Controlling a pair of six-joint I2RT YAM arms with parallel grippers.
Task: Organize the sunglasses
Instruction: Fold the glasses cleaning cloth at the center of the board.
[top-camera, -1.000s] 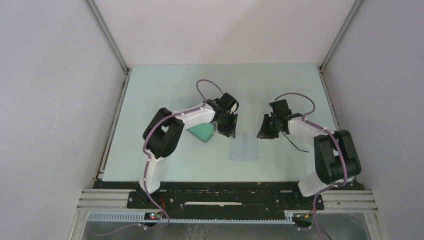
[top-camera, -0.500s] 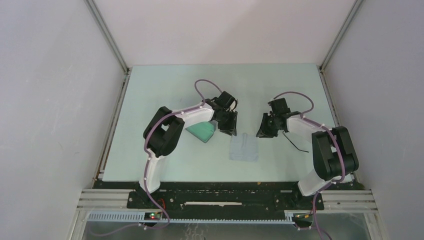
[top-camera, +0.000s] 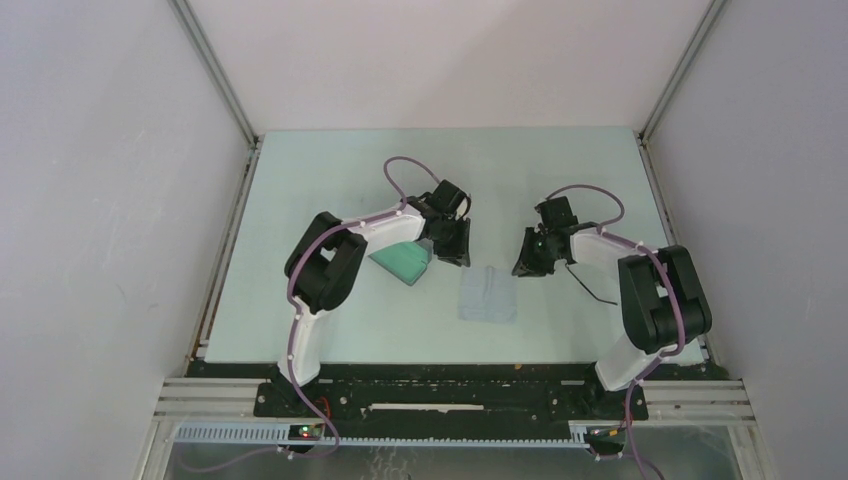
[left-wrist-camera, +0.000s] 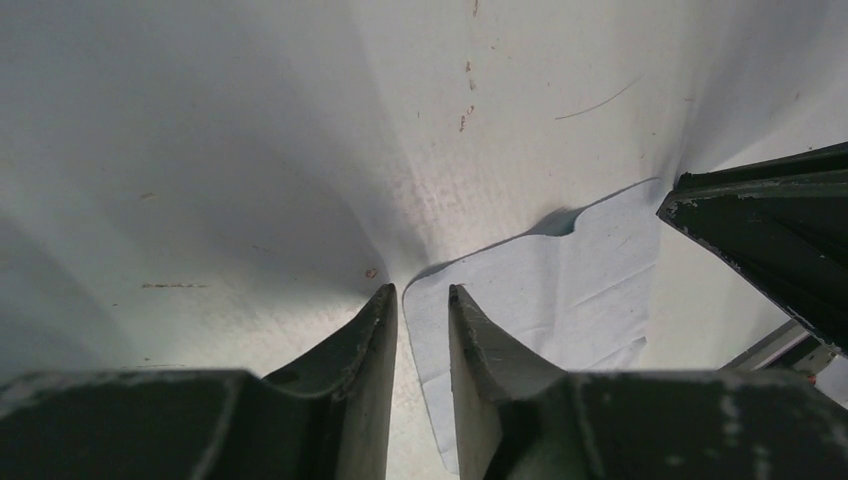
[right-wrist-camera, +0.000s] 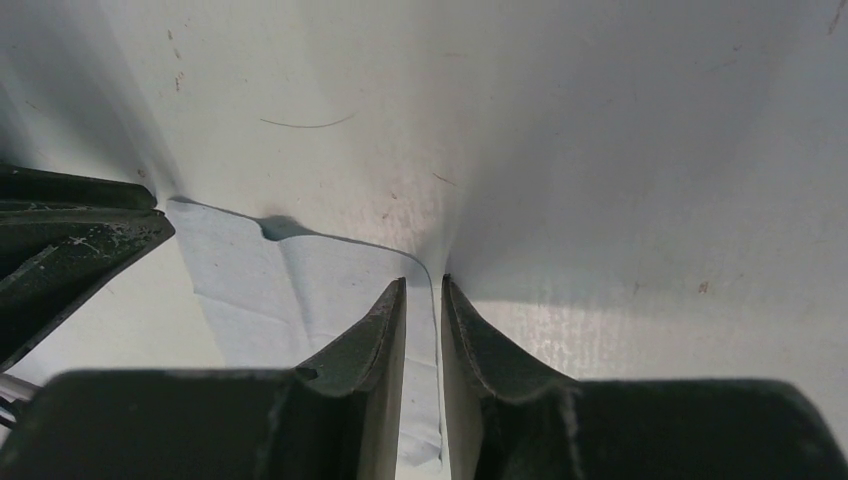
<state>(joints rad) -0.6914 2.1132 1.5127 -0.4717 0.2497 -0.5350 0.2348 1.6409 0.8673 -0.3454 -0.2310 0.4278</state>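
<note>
step: cloth-handling stage, as I read it; both arms sit at the far corners of the pale cloth (top-camera: 487, 295), prob. about to pick it up or fold it. Sunglasses not yet dealt with.
next move: judged, each arm needs to nip its own corner w/o shoving the cloth flat; thin fabric, easy to miss, so jaws must go right down to the counter (top-camera: 330, 180).
left gripper (left-wrist-camera: 422, 300): jaws nearly closed, only a narrow slit between them; cloth corner lies right at the tips. Can't tell if fabric is pinched or just beside them.
right gripper (right-wrist-camera: 423, 290): same story, jaws close to shut w/ a thin gap; the cloth's edge runs up into that gap. Can't tell if it's gripped.
sunglasses (top-camera: 590, 283): thin black wire shape on the counter, right of the cloth, just beside the right arm's forearm, apart from both grippers. Untouched.
green object (top-camera: 402, 262): lies under/beside the left arm, left of the cloth; identity unclear.
risk: guess, a corner slips out & cloth bunches.
</note>
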